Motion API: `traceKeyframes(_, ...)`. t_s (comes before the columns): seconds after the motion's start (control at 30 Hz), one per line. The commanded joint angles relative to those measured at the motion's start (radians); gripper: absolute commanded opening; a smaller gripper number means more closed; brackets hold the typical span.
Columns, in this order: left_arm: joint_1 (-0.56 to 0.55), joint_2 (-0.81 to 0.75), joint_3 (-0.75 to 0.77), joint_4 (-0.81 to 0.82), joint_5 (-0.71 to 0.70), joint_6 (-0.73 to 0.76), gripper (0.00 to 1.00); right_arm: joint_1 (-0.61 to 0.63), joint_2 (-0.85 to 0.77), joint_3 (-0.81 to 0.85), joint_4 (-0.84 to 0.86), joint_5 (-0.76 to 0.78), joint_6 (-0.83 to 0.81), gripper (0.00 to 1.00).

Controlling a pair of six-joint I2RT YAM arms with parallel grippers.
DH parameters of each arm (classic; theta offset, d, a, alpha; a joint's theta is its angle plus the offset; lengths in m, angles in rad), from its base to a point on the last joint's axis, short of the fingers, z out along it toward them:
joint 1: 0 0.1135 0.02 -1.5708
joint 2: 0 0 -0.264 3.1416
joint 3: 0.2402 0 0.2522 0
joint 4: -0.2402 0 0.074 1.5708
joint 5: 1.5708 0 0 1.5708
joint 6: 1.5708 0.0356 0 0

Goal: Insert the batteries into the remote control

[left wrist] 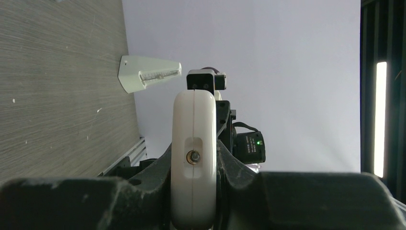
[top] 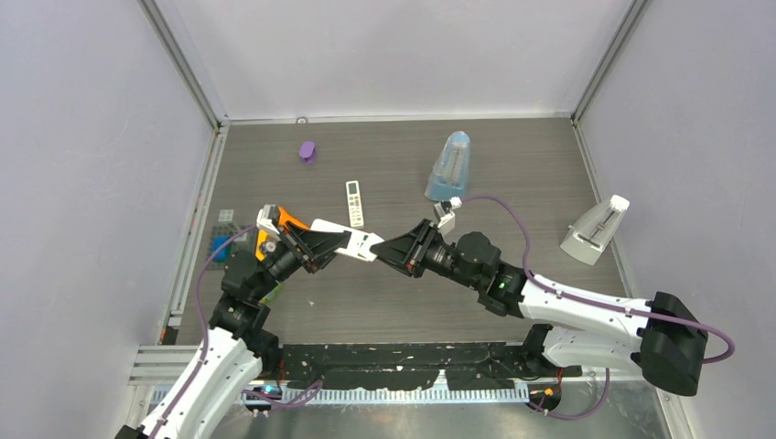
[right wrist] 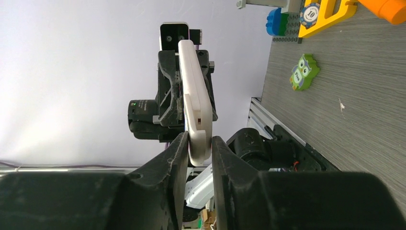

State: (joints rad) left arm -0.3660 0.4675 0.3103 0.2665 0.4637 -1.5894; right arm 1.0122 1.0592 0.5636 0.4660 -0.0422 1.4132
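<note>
A white remote control [top: 346, 242] is held in the air above the middle of a dark wood-grain table [top: 512, 165], stretched lengthwise between two robot arms that meet end to end

The left gripper [top: 322, 245] clamps the remote's left end. In the left wrist view the remote [left wrist: 193, 143] stands on edge, with a black finger [left wrist: 155, 167] pressed against each side, and a small screw shows on its narrow edge

The right gripper [top: 382, 249] has the remote's right end between its tips. In the right wrist view the rounded end of the remote [right wrist: 196, 105] sits in a narrow gap, with a black finger [right wrist: 174, 153] lying against each flat face

A second, smaller white remote [top: 354, 203] lies flat on the table just behind the held one, apart from both grippers. Further back and to the left sits a small purple object [top: 307, 151]. It is too small to make out in detail. Behind the right gripper stands a pale blue, see-through wedge-shaped case [top: 449, 167]. Well off to the right, near the table's edge, is a white and grey wedge-shaped object [top: 595, 230]

An orange piece [top: 293, 219] shows just behind the left gripper. The right wrist view also shows a green owl figure [right wrist: 304, 72] lying on the table, with a yellow piece [right wrist: 325, 14] and blue building blocks [right wrist: 277, 21] beyond it
</note>
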Motion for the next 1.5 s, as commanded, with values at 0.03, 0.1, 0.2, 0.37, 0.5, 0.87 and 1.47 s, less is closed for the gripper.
traceKeyframes(0.03,-0.008,-0.004,0.052,0.196,0.044,-0.056,0.00,0.012,0.051,0.039,-0.225,-0.027,-0.035,0.33)
traceKeyframes(0.1,-0.008,-0.001,0.053,0.203,0.053,-0.054,0.00,0.011,0.055,0.041,-0.233,-0.026,-0.032,0.35)
traceKeyframes(0.2,-0.008,0.003,0.052,0.209,0.073,-0.051,0.00,0.011,0.057,0.043,-0.240,-0.020,-0.030,0.37)
traceKeyframes(0.37,-0.008,0.011,0.049,0.242,0.107,-0.047,0.00,0.010,0.073,0.060,-0.251,-0.024,-0.042,0.39)
traceKeyframes(0.5,-0.008,0.032,0.058,0.294,0.150,-0.044,0.00,0.011,0.089,0.061,-0.241,-0.042,-0.051,0.39)
traceKeyframes(0.87,-0.008,0.063,0.093,0.296,0.205,0.014,0.00,-0.019,0.060,0.062,-0.270,-0.103,-0.135,0.33)
traceKeyframes(1.47,-0.007,0.133,0.210,0.257,0.389,0.145,0.00,-0.099,0.092,0.157,-0.353,-0.409,-0.370,0.06)
